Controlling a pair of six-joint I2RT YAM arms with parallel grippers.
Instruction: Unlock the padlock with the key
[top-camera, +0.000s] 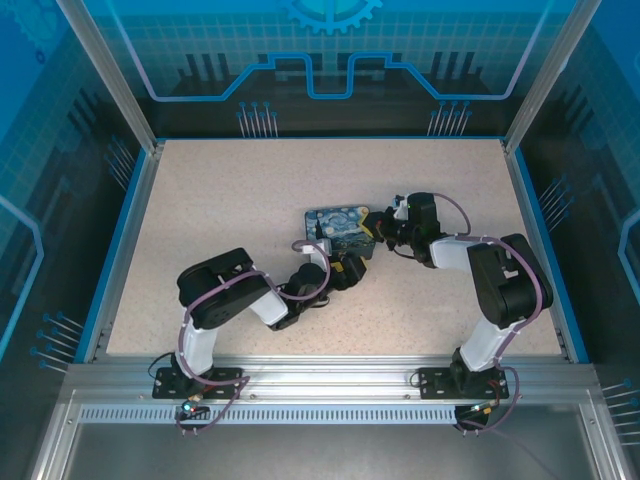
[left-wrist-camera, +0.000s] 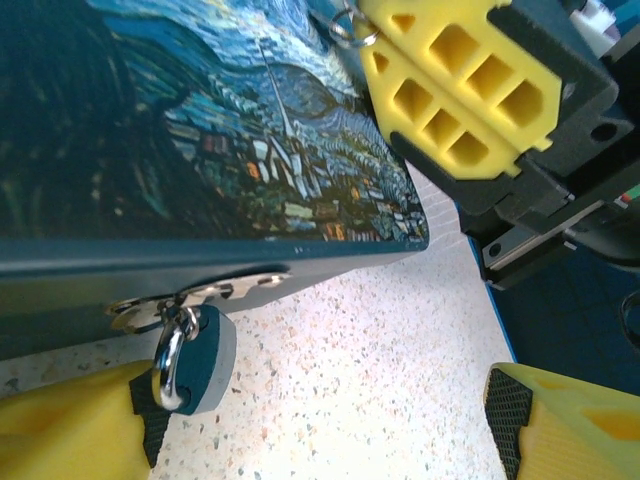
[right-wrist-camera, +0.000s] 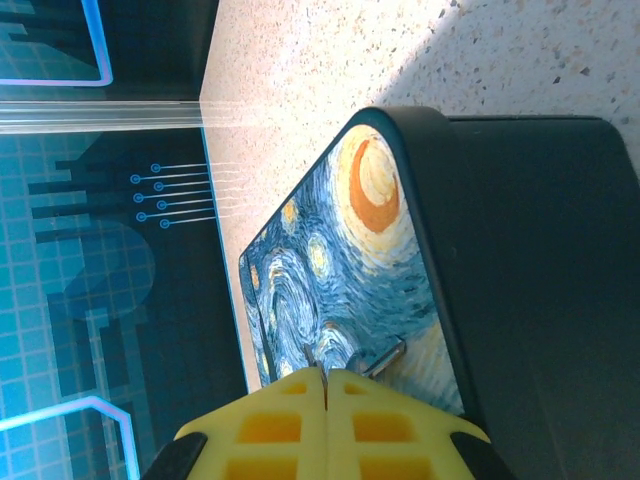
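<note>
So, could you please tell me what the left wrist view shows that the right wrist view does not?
Left wrist view adds the blue padlock hanging from the front hasp, beside one of the open left fingers. Right wrist view adds the lid's orange crescent moon and the blue enclosure wall. Both share the painted box, the speckled table, and the shut right fingers with a small metal ring at their tips.

A speckled beige tabletop (top-camera: 250, 220) is being enclosed by blue circuit-patterned walls (top-camera: 330, 60) and silvery metal posts (top-camera: 110, 75) and is being brightly lit.
</note>
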